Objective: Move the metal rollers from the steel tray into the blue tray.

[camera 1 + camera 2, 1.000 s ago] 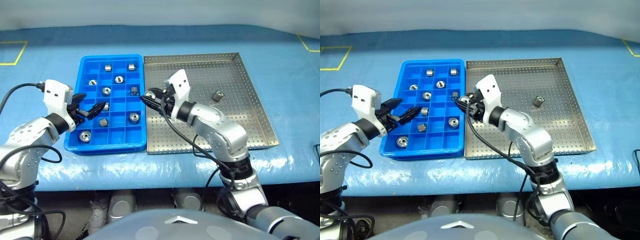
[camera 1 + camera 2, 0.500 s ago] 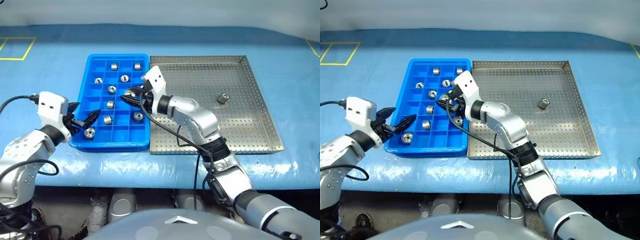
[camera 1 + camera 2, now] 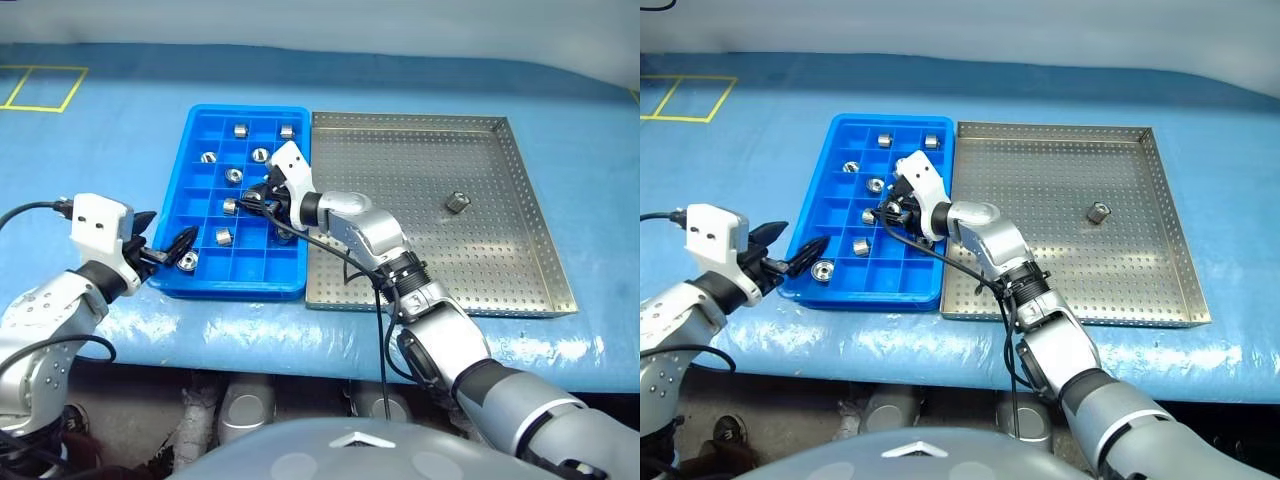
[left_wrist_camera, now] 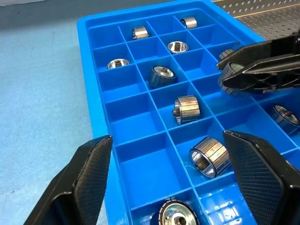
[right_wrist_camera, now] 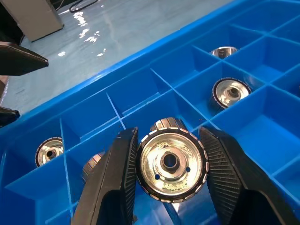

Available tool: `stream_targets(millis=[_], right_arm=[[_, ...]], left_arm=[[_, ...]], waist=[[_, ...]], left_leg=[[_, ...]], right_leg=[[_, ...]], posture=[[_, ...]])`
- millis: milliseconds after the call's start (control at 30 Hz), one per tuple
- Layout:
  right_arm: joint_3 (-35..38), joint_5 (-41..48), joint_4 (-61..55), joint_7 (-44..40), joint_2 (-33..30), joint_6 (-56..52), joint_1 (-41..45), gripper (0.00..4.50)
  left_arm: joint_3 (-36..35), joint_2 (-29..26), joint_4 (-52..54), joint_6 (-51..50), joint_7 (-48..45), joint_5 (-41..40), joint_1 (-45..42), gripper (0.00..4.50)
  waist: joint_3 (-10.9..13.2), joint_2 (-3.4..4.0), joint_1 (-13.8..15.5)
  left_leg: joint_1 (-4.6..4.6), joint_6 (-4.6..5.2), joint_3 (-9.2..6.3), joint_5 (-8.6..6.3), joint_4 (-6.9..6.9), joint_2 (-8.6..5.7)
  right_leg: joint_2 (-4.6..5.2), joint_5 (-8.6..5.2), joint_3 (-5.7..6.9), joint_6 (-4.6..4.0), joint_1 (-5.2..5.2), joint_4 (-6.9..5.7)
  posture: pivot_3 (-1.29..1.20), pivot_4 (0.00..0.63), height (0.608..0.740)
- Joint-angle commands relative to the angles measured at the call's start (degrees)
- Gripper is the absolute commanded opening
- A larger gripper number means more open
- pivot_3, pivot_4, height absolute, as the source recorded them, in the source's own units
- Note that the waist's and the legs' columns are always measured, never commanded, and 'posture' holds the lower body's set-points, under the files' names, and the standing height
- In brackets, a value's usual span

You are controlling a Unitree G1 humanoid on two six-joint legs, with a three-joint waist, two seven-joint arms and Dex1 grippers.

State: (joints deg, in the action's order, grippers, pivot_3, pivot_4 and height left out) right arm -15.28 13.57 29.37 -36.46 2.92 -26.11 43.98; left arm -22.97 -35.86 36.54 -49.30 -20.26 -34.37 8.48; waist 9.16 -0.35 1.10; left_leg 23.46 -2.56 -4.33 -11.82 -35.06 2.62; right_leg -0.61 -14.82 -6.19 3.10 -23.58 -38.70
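Note:
The blue tray (image 3: 230,290) lies left of the steel tray (image 3: 480,260) and touches it. Several metal rollers (image 3: 234,175) sit in its square compartments. One roller (image 3: 458,202) lies alone on the steel tray's perforated floor, towards the far right. My right gripper (image 3: 258,196) reaches across into the middle of the blue tray. It is shut on a roller (image 5: 169,164), held just above the compartments with the flat face and dark centre hole towards the wrist camera. My left gripper (image 3: 165,248) hangs open and holds nothing at the blue tray's near left corner, its fingers (image 4: 84,178) spread wide.
Both trays rest on a blue tablecloth (image 3: 100,160) with bare cloth on either side. Yellow tape marks a square (image 3: 45,88) at the far left. The table's front edge runs just below the trays. A black cable (image 3: 385,330) trails from my right arm.
My right gripper has carried its roller leftwards from the steel tray's left edge to over the middle of the blue tray and lowered. My left gripper has drawn back to the tray's near corner.

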Motion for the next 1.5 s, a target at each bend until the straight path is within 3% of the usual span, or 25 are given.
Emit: stream_targets(millis=[33, 167, 400, 600, 733, 867, 1100, 1500], right_arm=[[1.7, -0.2, -0.6, -0.4, 0.7, 1.9, 1.8, 2.71], [2.8, -0.2, -3.1, 0.3, 0.7, 4.0, 0.7, 3.96], [4.2, -1.8, -19.5, 5.5, -2.9, 1.5, -5.5, 3.96], [8.8, -8.7, -38.6, 18.4, -10.6, -6.6, -16.7, 3.96], [12.6, -13.7, -44.4, 25.7, -14.4, -10.5, -21.5, 3.96], [18.6, -14.7, -42.1, 31.2, -14.8, -11.5, -23.3, 3.96], [23.1, -14.5, -31.5, 35.3, -14.8, -6.1, -21.3, 3.96], [29.6, -9.8, -10.0, 39.0, -13.6, 1.1, -14.4, 3.96]], left_arm=[[-0.8, 0.2, 2.5, 0.5, 0.2, -0.5, -0.2, 4.12], [0.3, 0.2, 1.7, 0.4, 0.2, -0.5, -1.4, 4.12], [3.9, 2.4, 0.1, 0.8, -0.9, -2.2, -5.5, 4.12], [13.1, 8.1, -3.8, 1.9, -2.0, -2.1, -13.3, 4.12], [19.0, 13.3, -8.7, 3.4, -1.9, -0.9, -19.5, 4.12], [25.0, 17.1, -13.6, 4.9, -4.0, 0.6, -25.1, 4.12], [31.1, 17.9, -17.0, 6.4, -8.2, 3.1, -29.7, 4.12], [29.3, 16.2, -14.5, 6.0, -7.6, 3.4, -26.2, 4.12]], waist=[[0.0, 0.00, 0.1], [0.0, 0.00, 0.1], [0.0, 0.02, 0.3], [-0.1, 0.03, 0.6], [-0.1, 0.06, -0.6], [-0.1, 0.08, -2.8], [-0.1, 0.10, -5.9], [-0.1, 0.12, -5.8]], left_leg=[[0.00, 0.00, -0.01, 0.00, 0.00, 0.00], [0.00, -0.01, -0.04, 0.00, 0.00, 0.00], [0.05, -0.01, -0.11, 0.01, 0.00, -0.01], [0.06, -0.11, -0.15, 0.06, -0.06, -0.10], [0.06, -0.17, -0.14, 0.09, -0.09, -0.09], [0.04, -0.17, -0.11, 0.09, -0.11, -0.09], [0.03, -0.15, -0.10, 0.09, -0.09, -0.09], [0.03, -0.14, -0.09, 0.09, -0.11, -0.12]], right_leg=[[0.00, 0.00, 0.02, -0.01, 0.00, 0.00], [0.01, -0.02, 0.05, -0.02, 0.03, -0.01], [0.02, -0.03, 0.11, -0.05, 0.03, 0.00], [0.12, -0.03, 0.16, -0.05, 0.12, 0.04], [0.08, -0.14, 0.14, 0.18, 0.11, 0.01], [0.07, -0.12, 0.09, 0.21, 0.13, -0.02], [0.03, 0.01, 0.03, 0.02, 0.13, -0.04], [0.04, 0.02, -0.02, 0.03, 0.16, -0.06]], posture=[[0.24, 0.150, 0.740], [0.23, 0.150, 0.740], [0.19, 0.150, 0.740], [0.10, 0.150, 0.740], [0.03, 0.150, 0.740], [-0.01, 0.150, 0.740], [-0.04, 0.150, 0.740], [0.03, 0.150, 0.740]])
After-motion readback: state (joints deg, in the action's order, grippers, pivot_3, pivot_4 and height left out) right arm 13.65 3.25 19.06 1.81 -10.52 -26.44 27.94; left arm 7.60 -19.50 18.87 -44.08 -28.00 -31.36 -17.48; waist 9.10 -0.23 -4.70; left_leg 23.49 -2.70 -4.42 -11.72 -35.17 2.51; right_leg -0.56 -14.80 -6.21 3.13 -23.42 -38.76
